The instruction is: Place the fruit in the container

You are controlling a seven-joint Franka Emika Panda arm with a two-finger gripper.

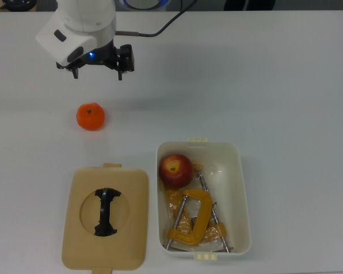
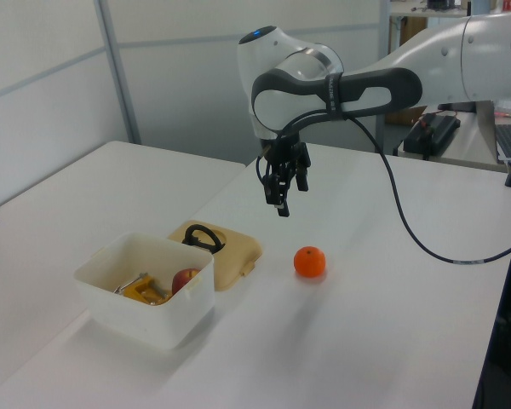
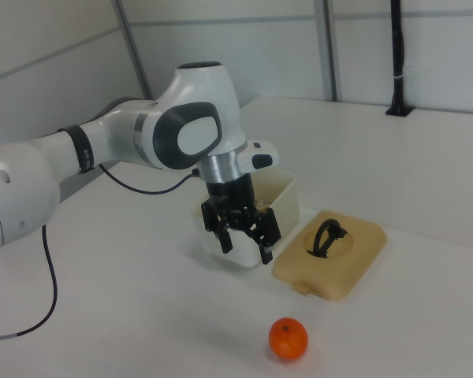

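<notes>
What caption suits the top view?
Apple lies in the tub beside a clamp; gripper hovers open above the orange.

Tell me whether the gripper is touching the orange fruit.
Apart. The left view shows the gripper hanging above the table, with bare table between it and the orange fruit.

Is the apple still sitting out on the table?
No, the apple lies inside the white tub, beside a yellow clamp.
</notes>
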